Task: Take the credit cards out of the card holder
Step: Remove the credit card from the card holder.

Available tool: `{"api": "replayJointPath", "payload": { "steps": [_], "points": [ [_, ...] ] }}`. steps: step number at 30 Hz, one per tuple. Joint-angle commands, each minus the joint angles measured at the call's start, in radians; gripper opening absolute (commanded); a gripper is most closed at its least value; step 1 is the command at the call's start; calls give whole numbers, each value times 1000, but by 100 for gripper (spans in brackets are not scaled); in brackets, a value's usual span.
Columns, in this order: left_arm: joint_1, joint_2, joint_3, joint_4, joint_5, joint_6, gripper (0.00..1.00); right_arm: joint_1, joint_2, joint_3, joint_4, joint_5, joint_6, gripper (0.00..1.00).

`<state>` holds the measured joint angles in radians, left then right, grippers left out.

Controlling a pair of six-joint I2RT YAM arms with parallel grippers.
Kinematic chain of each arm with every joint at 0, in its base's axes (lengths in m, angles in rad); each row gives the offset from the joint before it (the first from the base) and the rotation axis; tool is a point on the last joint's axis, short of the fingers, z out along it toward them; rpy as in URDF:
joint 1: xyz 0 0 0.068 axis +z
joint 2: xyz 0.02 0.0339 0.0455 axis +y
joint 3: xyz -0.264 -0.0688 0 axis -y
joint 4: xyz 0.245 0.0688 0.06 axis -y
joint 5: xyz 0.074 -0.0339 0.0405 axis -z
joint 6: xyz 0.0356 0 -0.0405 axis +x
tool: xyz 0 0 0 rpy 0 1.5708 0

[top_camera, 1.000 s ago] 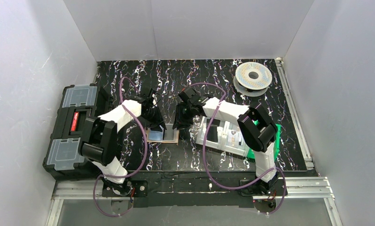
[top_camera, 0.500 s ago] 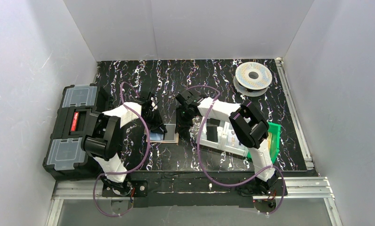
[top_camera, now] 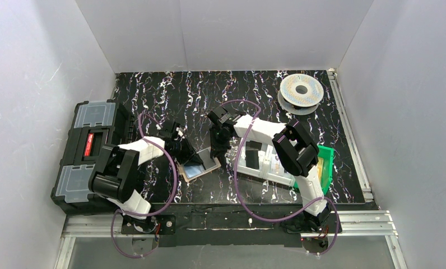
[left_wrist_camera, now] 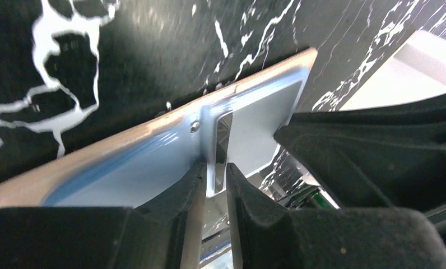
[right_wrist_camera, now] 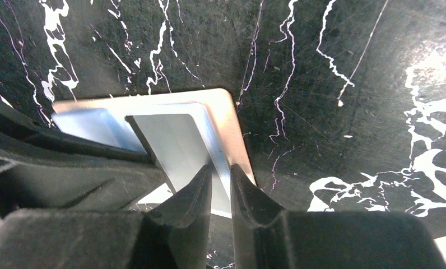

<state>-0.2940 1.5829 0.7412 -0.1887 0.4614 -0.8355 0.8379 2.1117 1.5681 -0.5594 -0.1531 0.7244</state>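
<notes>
The tan card holder [top_camera: 212,163] lies tilted on the black marbled table between my two arms. A dark credit card's edge shows near its middle. My left gripper [top_camera: 186,157] is shut on that card's thin edge; in the left wrist view the left gripper [left_wrist_camera: 215,171] pinches it, with the credit card [left_wrist_camera: 136,168] and the card holder's tan rim [left_wrist_camera: 19,185] behind. My right gripper [top_camera: 217,152] is shut on the holder's right edge. The right wrist view shows the right gripper [right_wrist_camera: 221,174] closed beside the tan card holder [right_wrist_camera: 235,134], a silvery credit card [right_wrist_camera: 176,140] raised at its left.
A black toolbox [top_camera: 89,157] sits at the table's left edge. A clear compartment tray [top_camera: 263,159] and a green bin [top_camera: 324,162] lie right of the holder. A filament spool [top_camera: 301,92] rests at the back right. White walls enclose the table.
My left gripper has moved toward the near left and closed further, working the dark card at the holder's middle. The holder has turned and tilted. The right gripper has narrowed on its edge.
</notes>
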Motion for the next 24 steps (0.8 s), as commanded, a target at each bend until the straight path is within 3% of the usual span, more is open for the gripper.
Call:
{"api": "replayJointPath", "payload": {
  "steps": [1,10,18,24],
  "points": [
    [-15,-83,-40,-43,-21,-17,19,3,-23,10,-39,75,-37,26],
    [-15,-114,-34,-93,-93,17,18,9,-58,-18,-45,89,-45,26],
    [-14,-62,-55,-80,-147,19,1,36,-47,0,-66,110,-59,23],
    [-13,-31,-52,-64,-146,22,0,64,-26,29,-86,119,-64,21]
  ]
}}
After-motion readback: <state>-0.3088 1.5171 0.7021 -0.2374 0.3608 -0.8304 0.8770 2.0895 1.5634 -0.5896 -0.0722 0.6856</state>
